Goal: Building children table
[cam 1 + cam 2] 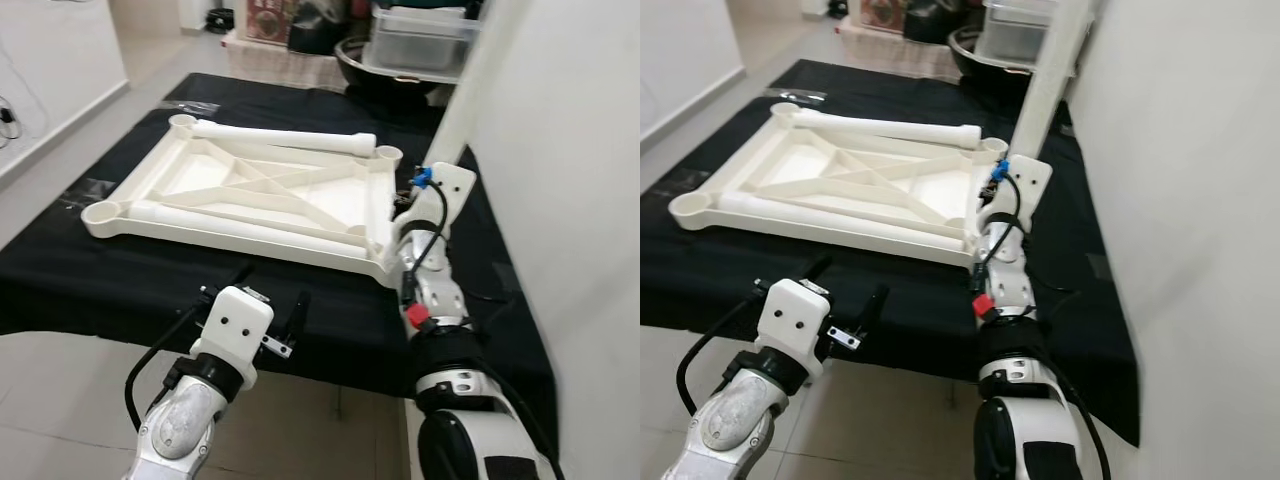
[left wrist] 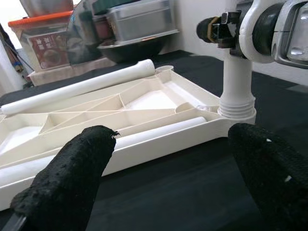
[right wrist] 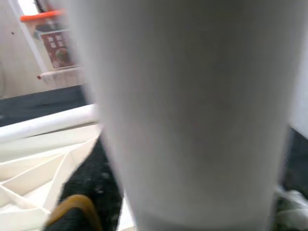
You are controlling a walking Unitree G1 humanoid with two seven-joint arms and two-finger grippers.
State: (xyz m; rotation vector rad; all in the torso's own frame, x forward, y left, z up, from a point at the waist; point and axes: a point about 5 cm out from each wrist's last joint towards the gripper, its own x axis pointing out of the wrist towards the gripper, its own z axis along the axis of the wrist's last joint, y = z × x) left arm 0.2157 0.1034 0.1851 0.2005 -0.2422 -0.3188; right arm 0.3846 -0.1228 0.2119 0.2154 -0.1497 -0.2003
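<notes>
Cream-white plastic tabletop [image 1: 250,195] lies upside down on the bench [image 1: 120,270], which has a black cloth over it; ribs and diagonal braces face up, w/ a round socket at each corner. Two loose legs lie on the tabletop: one leg [image 1: 285,137] along the far edge, another leg [image 1: 240,228] along the near edge. A third leg [image 1: 1050,70] stands upright in the near corner socket on the robot's right side, seen clearly in the left wrist view, where its threaded collar sits on the socket.

The right gripper [image 1: 412,190] is at the low part of this upright leg. The right wrist view is very close on the white tube w/ one black finger [image 3: 91,187] beside it, so I judge it is clamped on the leg, but the contact itself is not fully visible. The left gripper [image 1: 270,305] hovers over the near bench edge, fingers wide apart, holding nothing, just in front of the tabletop.

Step in hand, as I judge: seating the leg in its socket. To do it well: keep the leg straight vertical, push or turn along its own axis, not sideways, otherwise the thread may cross or the light tabletop may slide on the cloth. The left gripper could press the tabletop rim down to stop it. Three sockets are not yet filled, so approx. early stage.
</notes>
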